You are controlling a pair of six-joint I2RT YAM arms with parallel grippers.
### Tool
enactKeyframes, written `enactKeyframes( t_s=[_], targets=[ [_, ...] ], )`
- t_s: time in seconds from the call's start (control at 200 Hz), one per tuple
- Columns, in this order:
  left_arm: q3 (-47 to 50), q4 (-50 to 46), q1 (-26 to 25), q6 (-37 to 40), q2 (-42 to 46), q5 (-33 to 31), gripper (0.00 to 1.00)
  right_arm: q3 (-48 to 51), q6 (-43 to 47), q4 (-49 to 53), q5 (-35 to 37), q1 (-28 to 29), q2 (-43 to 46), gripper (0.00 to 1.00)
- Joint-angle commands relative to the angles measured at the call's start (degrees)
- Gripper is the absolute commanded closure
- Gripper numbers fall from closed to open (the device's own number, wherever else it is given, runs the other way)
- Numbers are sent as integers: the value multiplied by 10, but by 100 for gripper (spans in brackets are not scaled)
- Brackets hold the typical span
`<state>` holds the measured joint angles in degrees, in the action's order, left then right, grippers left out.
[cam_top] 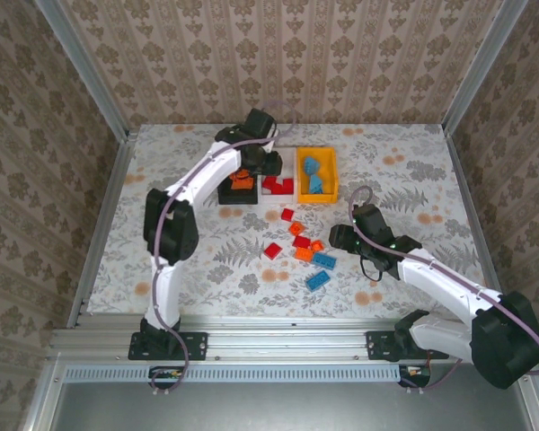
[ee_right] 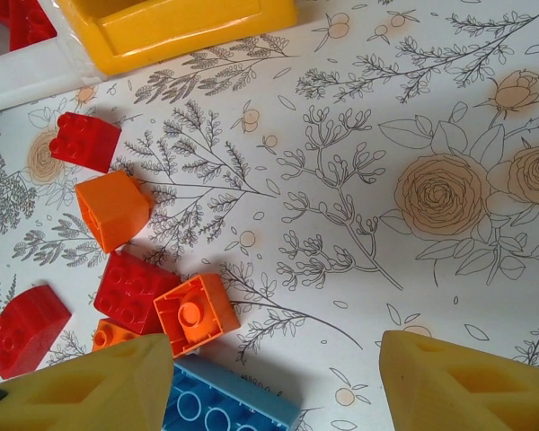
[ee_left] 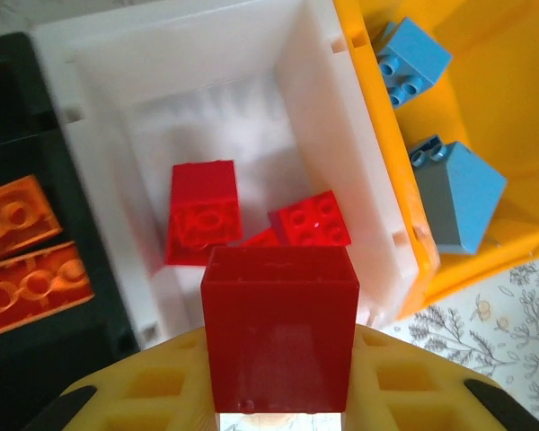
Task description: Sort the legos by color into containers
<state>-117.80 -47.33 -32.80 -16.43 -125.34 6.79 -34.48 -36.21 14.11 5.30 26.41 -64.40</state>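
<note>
1. Above the middle of the white bin (ee_left: 323,135), the left gripper (ee_left: 278,400) is clamped on a red brick (ee_left: 278,328). This is the piece to be dropped next.
2. First risk: the brick hangs over the middle of the bin, not over its near edge. If the jaws let go over that edge, I judge it can strike the rim and fall out onto the table (ee_left: 512,314).
3. Second risk: other red bricks (ee_left: 202,211) lie inside. A falling piece can bounce off them toward the black bin (ee_left: 9,162) or the yellow bin (ee_left: 521,54), which stand just beside the white one.
4. Direction: the held brick shows a smooth, closed face to the wrist camera, so I cannot tell which way its studs point. It looks almost square, so I cannot name a long axis. Its edges run about parallel to the bin walls.
5. Over the loose pile, the right gripper (ee_right: 274,359) hovers with its jaws partly apart and nothing between them. A blue brick (ee_right: 225,409) lies beside one finger. If the jaws close carelessly, they may also catch the orange brick (ee_right: 196,312) touching it.
</note>
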Motion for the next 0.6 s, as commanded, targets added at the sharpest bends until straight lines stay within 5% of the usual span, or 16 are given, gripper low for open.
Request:
enactKeyframes(
  t_s=[0.0,0.125,0.445,0.595],
  targets=[
    [-59,-49,-3,15,-42,48,68,-18,-3,12,-14,0,11,37],
    [-104,-55,-3,0,-82,61,63,-15,-13,-3,-25,0,16,37],
    [-147,-95,-11,0,-58,61,29,-30,1,31,-19,0,39,36],
    [4,-40,-37,20,78,24,22,-32,2,38,-16,0,52,36]
  ],
)
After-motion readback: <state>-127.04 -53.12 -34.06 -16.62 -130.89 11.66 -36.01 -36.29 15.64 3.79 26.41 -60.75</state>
